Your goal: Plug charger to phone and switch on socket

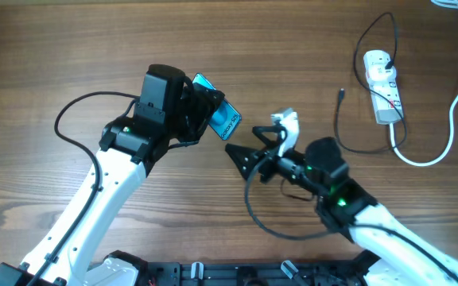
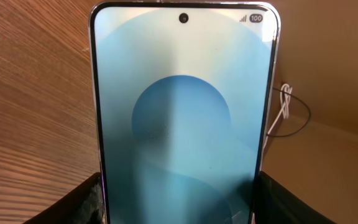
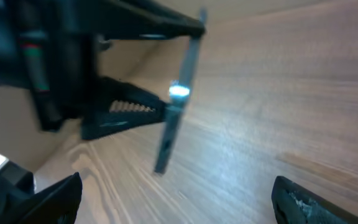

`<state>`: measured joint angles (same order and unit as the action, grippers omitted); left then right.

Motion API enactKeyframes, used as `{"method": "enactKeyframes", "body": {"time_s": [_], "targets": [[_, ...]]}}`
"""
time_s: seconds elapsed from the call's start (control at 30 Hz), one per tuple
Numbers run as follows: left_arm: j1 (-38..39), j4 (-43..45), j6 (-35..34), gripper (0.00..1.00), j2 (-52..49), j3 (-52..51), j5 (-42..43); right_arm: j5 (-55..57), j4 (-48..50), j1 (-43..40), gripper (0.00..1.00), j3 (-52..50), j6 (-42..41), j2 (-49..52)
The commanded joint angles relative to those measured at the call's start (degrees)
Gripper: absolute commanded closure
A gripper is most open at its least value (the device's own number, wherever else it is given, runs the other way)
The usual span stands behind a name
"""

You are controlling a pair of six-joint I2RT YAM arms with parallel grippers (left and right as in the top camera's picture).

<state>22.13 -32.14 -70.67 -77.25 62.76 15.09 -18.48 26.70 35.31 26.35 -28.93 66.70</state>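
Pinched only by its sides around the middle by the left gripper (image 1: 205,107), the phone (image 1: 225,121) may slip; the right gripper (image 1: 242,161) looks spread and empty.

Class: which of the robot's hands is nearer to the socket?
Right. The open right hand is mid-table, left of the socket and closer to the robot's base. The left hand, shut on the phone, is even further left.
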Motion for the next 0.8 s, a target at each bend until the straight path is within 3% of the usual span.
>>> {"method": "enactKeyframes", "body": {"time_s": [0.0, 0.13, 0.33, 0.6, 0.77], "targets": [[0.15, 0.59, -1.84, 0.53, 0.37, 1.44, 3.10, 2.38, 8.31, 0.20, 0.02, 0.31, -4.85, 8.31], [0.26, 0.02, -1.81, 0.53, 0.37, 1.44, 3.06, 2.16, 17.73, 0.22, 0.03, 0.31, -6.88, 14.80], [0.37, -1.51, -1.77, 0.53, 0.37, 1.42, 2.80, 3.48, 22.97, 0.26, 0.10, 0.33, -7.56, 14.84], [3.93, -1.42, -1.84, 0.53, 0.37, 1.42, 0.59, 4.17, 23.65, 0.26, 0.10, 0.37, -10.12, 14.86], [5.11, -0.66, -1.92, 0.53, 0.37, 1.42, 0.44, 4.98, 23.65, 0.52, 0.22, 0.44, -10.43, 14.86]]}}
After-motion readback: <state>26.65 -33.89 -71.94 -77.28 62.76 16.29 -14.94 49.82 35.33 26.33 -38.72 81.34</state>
